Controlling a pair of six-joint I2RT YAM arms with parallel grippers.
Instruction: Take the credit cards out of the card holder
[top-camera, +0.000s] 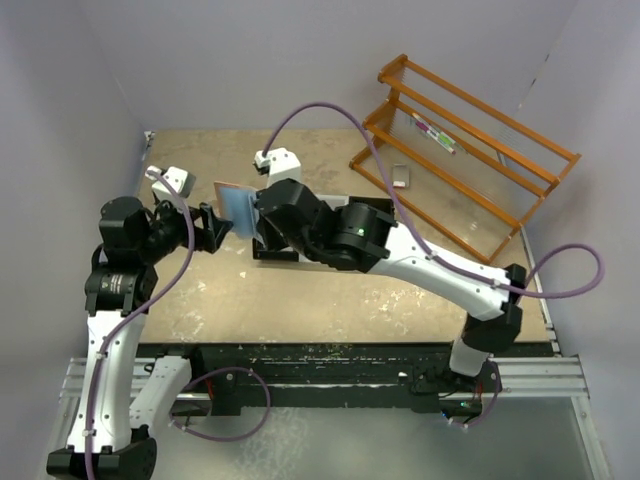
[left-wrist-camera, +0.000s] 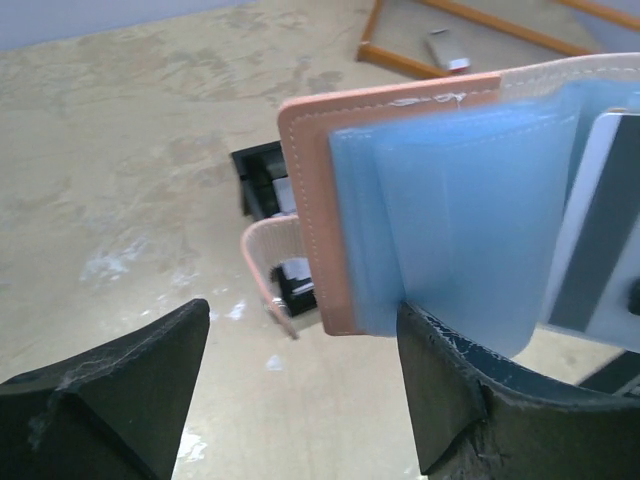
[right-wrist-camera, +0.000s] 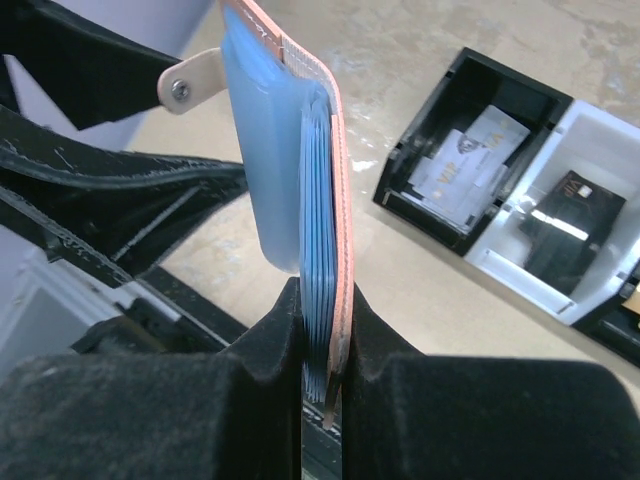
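My right gripper (right-wrist-camera: 322, 290) is shut on the lower edge of the card holder (right-wrist-camera: 337, 190) and holds it upright above the table. The card holder (left-wrist-camera: 310, 200) is a pale pink cover with fanned light blue sleeves (left-wrist-camera: 470, 210). A pale grey and white credit card (left-wrist-camera: 600, 240) shows inside a sleeve at the right. My left gripper (left-wrist-camera: 303, 310) stands open just below the holder's free end, and one fingertip (left-wrist-camera: 430, 350) touches the lowest blue sleeve. In the top view the holder (top-camera: 236, 205) hangs between the left gripper (top-camera: 215, 228) and the right gripper (top-camera: 262, 215).
A black tray (right-wrist-camera: 400, 165) with pale cards (right-wrist-camera: 470, 160) in it sits beside a white tray (right-wrist-camera: 520, 280) that holds a dark card (right-wrist-camera: 570, 210), under the right arm. An orange wooden rack (top-camera: 470, 150) stands at the back right with a small grey item (top-camera: 401, 177) by it.
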